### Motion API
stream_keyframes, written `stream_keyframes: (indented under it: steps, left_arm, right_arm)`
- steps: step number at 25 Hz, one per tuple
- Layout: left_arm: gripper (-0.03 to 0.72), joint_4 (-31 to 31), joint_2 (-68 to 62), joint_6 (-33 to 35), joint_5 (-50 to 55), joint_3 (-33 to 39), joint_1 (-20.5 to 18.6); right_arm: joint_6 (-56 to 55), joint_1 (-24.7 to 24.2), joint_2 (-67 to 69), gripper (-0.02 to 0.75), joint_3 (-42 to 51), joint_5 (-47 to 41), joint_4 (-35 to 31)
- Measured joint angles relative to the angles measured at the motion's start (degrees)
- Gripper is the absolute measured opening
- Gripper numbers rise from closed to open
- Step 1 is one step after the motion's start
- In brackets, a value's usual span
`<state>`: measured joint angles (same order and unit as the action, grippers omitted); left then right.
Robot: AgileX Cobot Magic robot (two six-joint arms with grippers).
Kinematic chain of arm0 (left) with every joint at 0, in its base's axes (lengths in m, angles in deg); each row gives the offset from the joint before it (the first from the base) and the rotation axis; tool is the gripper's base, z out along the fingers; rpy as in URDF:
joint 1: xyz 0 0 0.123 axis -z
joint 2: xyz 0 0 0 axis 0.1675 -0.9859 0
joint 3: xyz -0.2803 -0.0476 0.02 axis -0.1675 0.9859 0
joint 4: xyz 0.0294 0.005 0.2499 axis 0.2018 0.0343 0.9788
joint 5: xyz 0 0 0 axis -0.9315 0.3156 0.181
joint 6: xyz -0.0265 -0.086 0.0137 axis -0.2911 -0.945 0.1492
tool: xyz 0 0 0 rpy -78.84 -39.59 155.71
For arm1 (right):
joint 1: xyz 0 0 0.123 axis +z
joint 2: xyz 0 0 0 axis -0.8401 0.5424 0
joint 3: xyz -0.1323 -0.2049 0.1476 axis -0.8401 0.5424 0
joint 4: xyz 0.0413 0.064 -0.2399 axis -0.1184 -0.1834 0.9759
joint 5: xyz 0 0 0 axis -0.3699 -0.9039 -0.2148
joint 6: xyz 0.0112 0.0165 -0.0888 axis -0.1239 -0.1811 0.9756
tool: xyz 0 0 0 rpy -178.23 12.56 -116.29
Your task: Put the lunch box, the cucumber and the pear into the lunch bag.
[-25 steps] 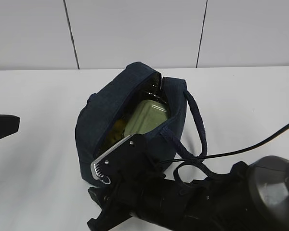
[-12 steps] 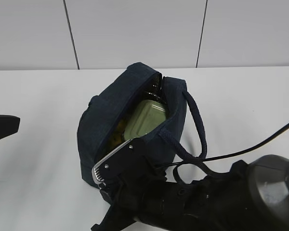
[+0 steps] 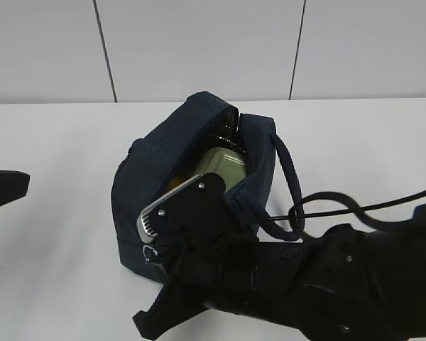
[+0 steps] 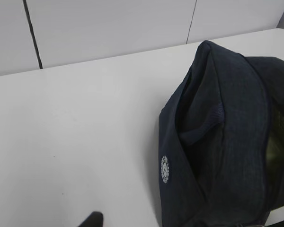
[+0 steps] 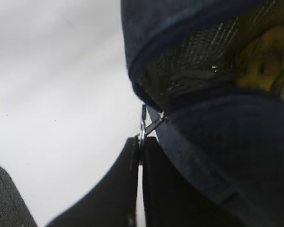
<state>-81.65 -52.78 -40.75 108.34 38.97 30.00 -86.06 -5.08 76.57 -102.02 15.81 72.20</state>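
The navy lunch bag (image 3: 163, 153) lies open on the white table, also in the left wrist view (image 4: 227, 142) and the right wrist view (image 5: 217, 156). Inside it I see the sage-green lid of the lunch box (image 3: 224, 169), the dark cucumber (image 3: 224, 128) at the far end, and the yellow pear (image 5: 267, 68). My right gripper (image 5: 141, 142) is shut on the metal ring pull (image 5: 143, 124) of the zipper at the bag's near end; it also shows in the exterior view (image 3: 156, 245). My left gripper (image 3: 3, 188) stays at the far left, apart from the bag; only one fingertip (image 4: 91, 220) shows.
The bag's loop handles (image 3: 287, 181) hang over its right side toward my right arm. A black cable (image 3: 383, 213) runs across the table at the right. A grey panelled wall (image 3: 199, 50) stands behind the table.
My right gripper has moved up and toward the bag and shut on the ring pull; the arm now covers more of the bag's near end. The left arm has not moved.
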Motion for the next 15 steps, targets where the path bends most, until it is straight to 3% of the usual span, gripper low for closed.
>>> stream_keyframes:
  steps: [9, 15]
  left_arm:
    - [0.342, 0.00, -0.06, 0.45, 0.98, 0.00, 0.00]
    - [0.319, -1.20, -1.69, 8.53, 6.48, 0.00, 0.00]
  right_arm:
    - [2.13, 0.00, -8.79, 0.000, 0.07, -3.90, -0.14]
    - [4.21, 0.00, -9.68, 0.000, -4.92, -9.09, -0.14]
